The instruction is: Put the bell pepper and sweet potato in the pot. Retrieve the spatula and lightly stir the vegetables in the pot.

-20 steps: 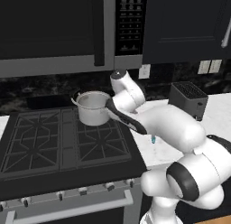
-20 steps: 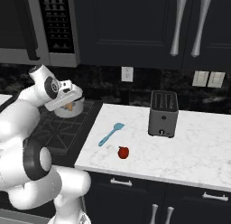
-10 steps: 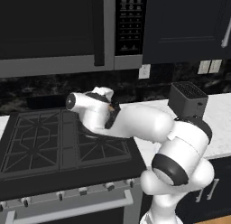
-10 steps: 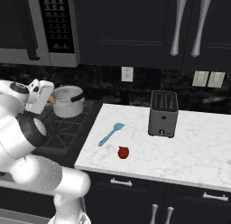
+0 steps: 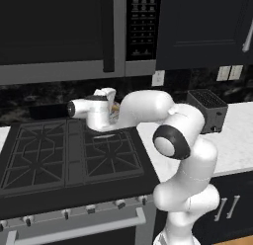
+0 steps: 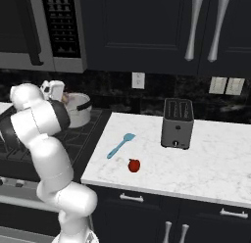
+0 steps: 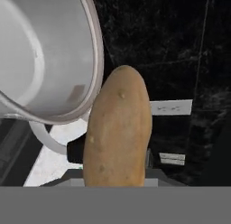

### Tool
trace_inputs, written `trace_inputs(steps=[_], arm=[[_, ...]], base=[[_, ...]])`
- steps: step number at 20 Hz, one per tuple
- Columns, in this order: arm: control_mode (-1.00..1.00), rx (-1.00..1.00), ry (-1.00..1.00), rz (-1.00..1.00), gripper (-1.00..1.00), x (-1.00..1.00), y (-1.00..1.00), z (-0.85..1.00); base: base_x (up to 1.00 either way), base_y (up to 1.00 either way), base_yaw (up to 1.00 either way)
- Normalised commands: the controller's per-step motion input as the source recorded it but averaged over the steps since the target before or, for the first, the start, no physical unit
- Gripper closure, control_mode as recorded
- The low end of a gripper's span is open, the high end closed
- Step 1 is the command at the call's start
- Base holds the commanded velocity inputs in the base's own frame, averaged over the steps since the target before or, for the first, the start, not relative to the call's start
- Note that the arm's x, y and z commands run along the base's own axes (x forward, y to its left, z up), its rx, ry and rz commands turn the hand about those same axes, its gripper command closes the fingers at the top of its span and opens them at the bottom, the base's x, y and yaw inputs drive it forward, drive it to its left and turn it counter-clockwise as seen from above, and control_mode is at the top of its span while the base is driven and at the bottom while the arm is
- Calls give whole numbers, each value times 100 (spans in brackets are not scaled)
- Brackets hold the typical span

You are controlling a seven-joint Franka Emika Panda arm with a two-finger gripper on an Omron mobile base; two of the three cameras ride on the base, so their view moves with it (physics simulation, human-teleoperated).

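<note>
My gripper [image 7: 113, 161] is shut on the sweet potato [image 7: 118, 128], a long tan tuber that stands up between the dark fingertips [image 7: 75, 153]. The steel pot [image 7: 45, 51] lies just to its upper left in the hand view, its inside showing bare steel. From the right base view the pot [image 6: 78, 114] sits on the stove's back right, with the gripper [image 6: 60, 94] at its left rim. The teal spatula [image 6: 121, 145] lies on the white counter, and the red bell pepper [image 6: 134, 165] rests close by, nearer the front edge.
A grey toaster [image 6: 176, 123] stands on the counter right of the spatula. The black gas stove [image 5: 59, 155] spreads left of the counter. My white arm [image 5: 148, 108] folds low across the stove's back right burner. A microwave [image 5: 59, 31] hangs above.
The arm has swung left and folded over the stove. The hand has turned beside the pot and keeps its hold on the sweet potato. Spatula and pepper have not moved.
</note>
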Motion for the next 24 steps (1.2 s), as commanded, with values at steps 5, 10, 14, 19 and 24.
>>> trace_inputs(steps=[5,10,14,19,24], arm=[[-100,-16,-5,0,100,70,1,-33],[-100,-15,-3,0,100,69,1,-23],[-100,-5,0,0,-100,41,1,-8],[-100,0,0,-2,-100,-1,-1,0],[-100,1,0,-3,-100,-28,-6,0]], base=[[0,0,0],[0,0,0],[0,0,0],[0,0,0],[0,0,0]])
